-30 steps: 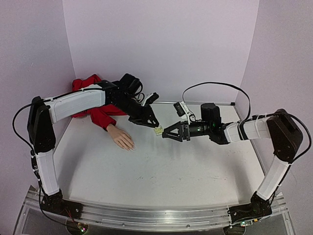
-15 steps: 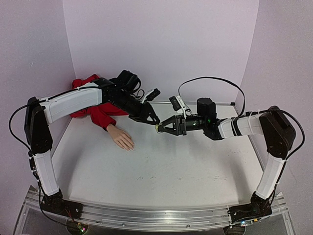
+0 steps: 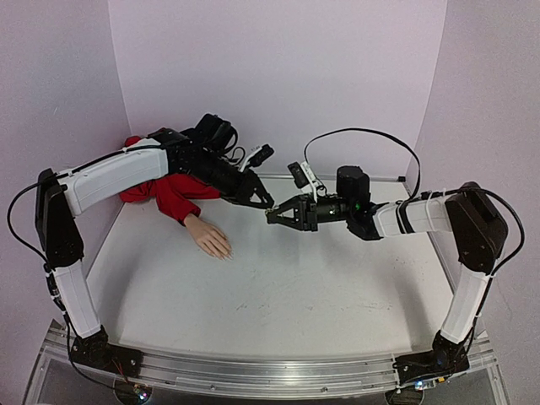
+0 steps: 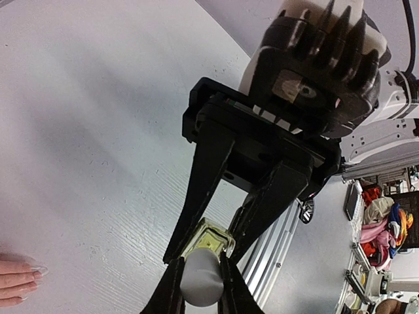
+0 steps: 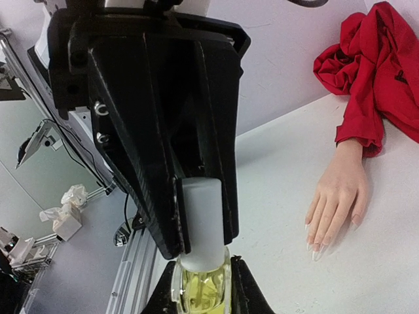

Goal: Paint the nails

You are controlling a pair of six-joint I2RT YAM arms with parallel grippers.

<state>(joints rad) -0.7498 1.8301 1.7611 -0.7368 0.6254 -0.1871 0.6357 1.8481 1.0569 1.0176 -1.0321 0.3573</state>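
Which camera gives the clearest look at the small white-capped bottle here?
Right wrist: the bottle fills the foreground, yellowish glass in the right claw, white cap in the left claw. Left wrist sees it cap-first, little glass showing. Top external nearly hides it between the two claws' tips.

Pale lilac walls (image 3: 278,76) are enclosing a white table (image 3: 278,295) at nine, twelve and three o'clock. An aluminium rail (image 3: 270,375) is running along the table's six o'clock edge. Soft, even light is falling across the tabletop, casting only faint shadows.
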